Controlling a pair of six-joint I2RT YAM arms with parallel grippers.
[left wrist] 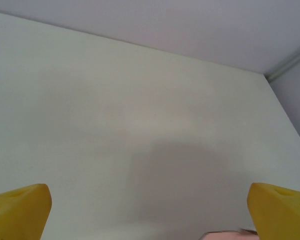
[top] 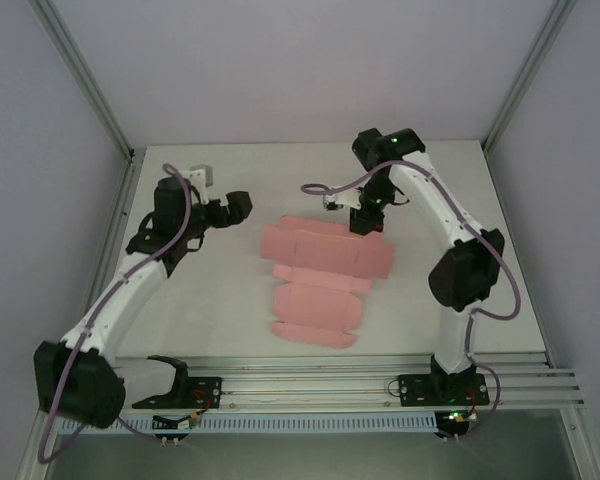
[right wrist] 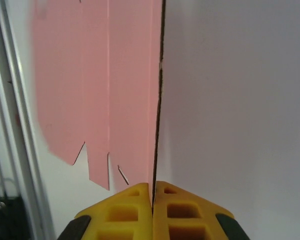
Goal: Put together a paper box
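Observation:
The paper box [top: 318,280] is a flat pink die-cut sheet with tabs and flaps, lying mid-table. Its far panel is lifted at the right end, where my right gripper [top: 366,222] is shut on its edge. In the right wrist view the yellow fingers [right wrist: 135,210] are pressed together on the thin edge of the pink sheet [right wrist: 115,90], which runs away from them. My left gripper [top: 242,206] hovers left of the sheet, apart from it. Its yellow fingertips [left wrist: 20,212] stand wide open over bare table, with a sliver of pink paper [left wrist: 225,235] at the bottom edge.
The white table [top: 230,310] is walled by grey panels with aluminium posts at the corners. A metal rail [top: 330,385] runs along the near edge where both arm bases are bolted. A small white fitting [top: 198,175] sits at the back left.

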